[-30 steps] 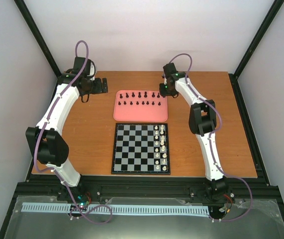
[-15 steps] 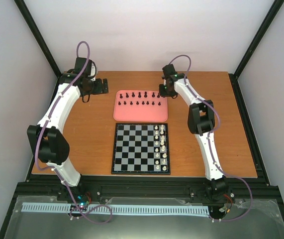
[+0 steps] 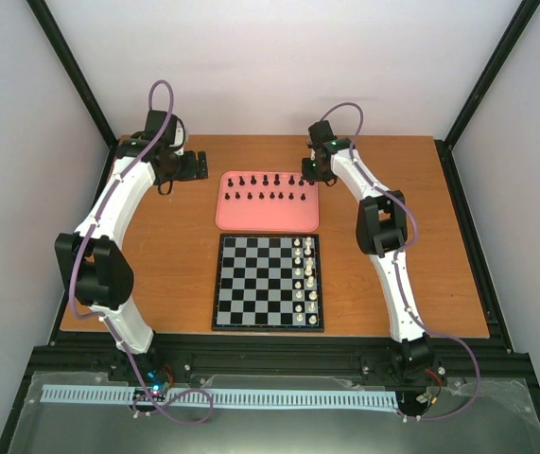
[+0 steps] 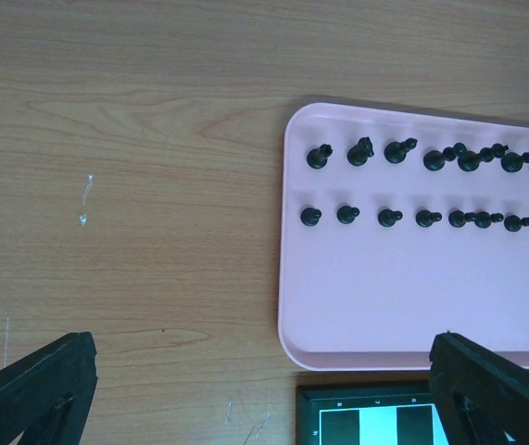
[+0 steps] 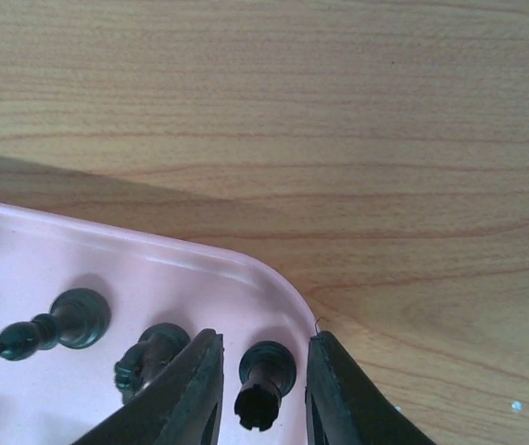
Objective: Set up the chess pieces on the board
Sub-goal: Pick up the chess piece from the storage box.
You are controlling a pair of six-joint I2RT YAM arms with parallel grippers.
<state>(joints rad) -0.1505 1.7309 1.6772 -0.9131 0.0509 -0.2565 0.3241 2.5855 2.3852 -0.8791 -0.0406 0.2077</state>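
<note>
Black chess pieces stand in two rows on a pink tray behind the board. My right gripper is low over the tray's far right corner. In the right wrist view it is open, with its fingers on either side of a black rook and a gap on each side. My left gripper is wide open and empty above the table left of the tray. Its view shows both rows of black pieces and a corner of the board.
White chess pieces fill the board's two right-hand columns. In the right wrist view two more black pieces stand just left of the rook, close to the left finger. The tray's raised rim curves just beyond the rook.
The left arm's elbow has shifted slightly towards the back. Both grippers stay in nearly the same places. Nothing has been picked up.
</note>
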